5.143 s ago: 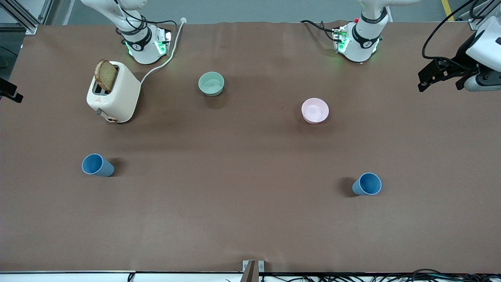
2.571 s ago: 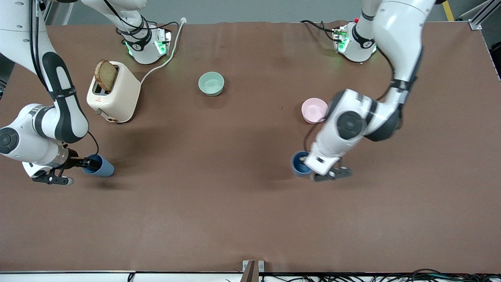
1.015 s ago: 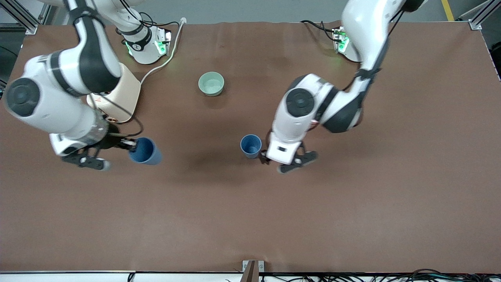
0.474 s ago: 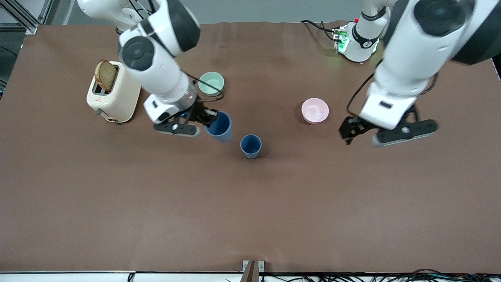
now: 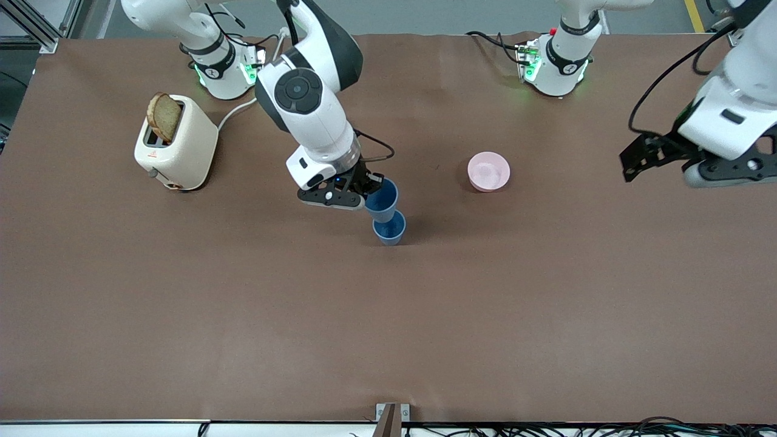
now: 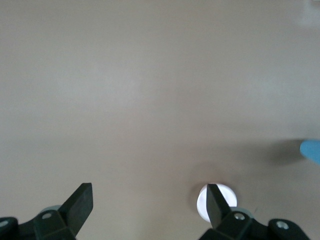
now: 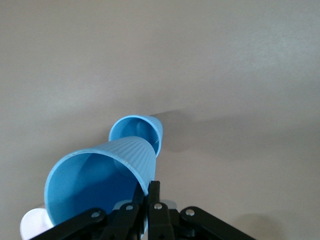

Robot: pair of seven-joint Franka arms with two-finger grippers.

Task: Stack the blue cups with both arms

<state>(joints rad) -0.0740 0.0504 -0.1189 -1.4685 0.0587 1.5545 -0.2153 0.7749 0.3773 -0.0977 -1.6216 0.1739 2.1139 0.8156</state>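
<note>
- The right tool (image 5: 366, 188) is up in the air, over the middle of the brown surface (image 5: 243, 315).
- Its two black fingers (image 7: 152, 200) are pinched tight on the rim of one blue cup, the held cup (image 5: 382, 198).
- The held cup is tipped a little and hangs right over the other blue cup.
- The other blue cup, the standing cup (image 5: 390, 230), stands upright on the surface with its mouth open to the top.
- In the front view the bottom of the held cup meets the rim of the standing cup. It is hard to tell if they touch.
- In the right wrist view the held cup (image 7: 100, 177) looks big and close, and the standing cup (image 7: 137, 132) shows past it.
- The left tool (image 5: 652, 156) hangs over the left arm's end of the surface, well apart from both cups.
- Its fingers (image 6: 80, 202) are spread wide and hold nothing. This arm is pulling back toward its own end.
- A pink bowl (image 5: 488, 171) sits between the cups and the left tool. It is a bit farther from the front camera than the standing cup.
- A cream toaster (image 5: 176, 143) with a slice of bread (image 5: 164, 116) sticking out sits toward the right arm's end.
</note>
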